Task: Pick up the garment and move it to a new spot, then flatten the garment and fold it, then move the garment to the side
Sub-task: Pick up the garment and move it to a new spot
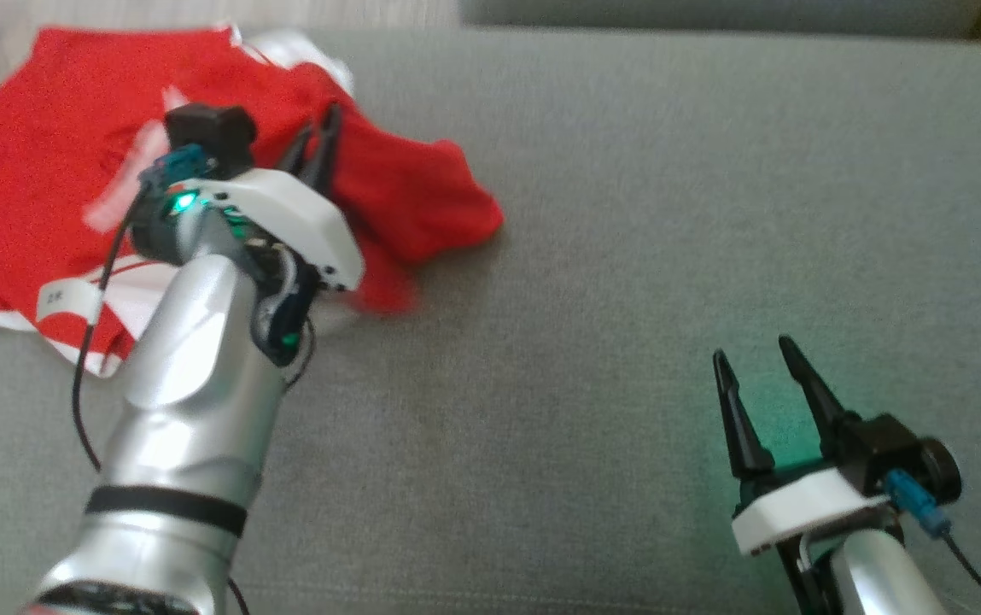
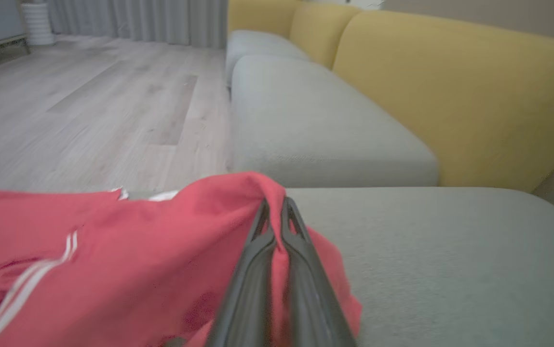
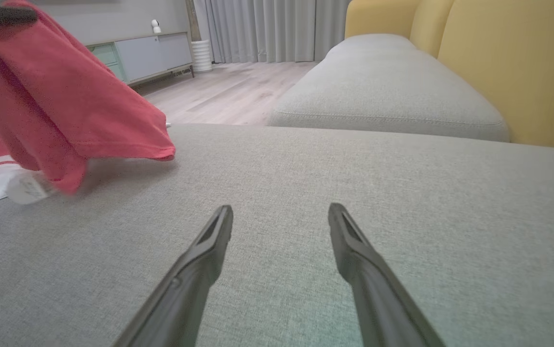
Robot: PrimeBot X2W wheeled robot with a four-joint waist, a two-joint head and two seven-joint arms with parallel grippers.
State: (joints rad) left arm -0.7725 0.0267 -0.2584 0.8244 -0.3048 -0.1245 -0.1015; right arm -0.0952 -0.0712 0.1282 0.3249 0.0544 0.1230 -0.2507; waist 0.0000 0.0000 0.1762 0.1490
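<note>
Closest in the head view: silver left forearm (image 1: 191,410), leading up to the left end effector (image 1: 329,115), pressed together on a raised fold of the red fabric garment with white stripes (image 1: 20,188). Most of the cloth spread to its left and below it on the grey woven sofa cushion (image 1: 627,213), with one red lobe trailing to its right. Right end effector (image 1: 750,348) spread wide, holding nothing, well apart from the cloth over bare cushion.

Left wrist view: left end effector (image 2: 276,202) pinching the peak of the fold, garment (image 2: 137,250) draping down to its left, bare cushion ahead and to its right.

Right wrist view: right end effector (image 3: 281,208) spread over bare cushion, garment (image 3: 64,106) hanging up and to its left, lower edge blurred, near or on the cushion.

Judged step: lifting for the move to a new spot. Hold the pinch firm, raise until the trailing hem and white label (image 1: 63,299) clear the cushion, then carry slowly toward the open area without dragging.
</note>
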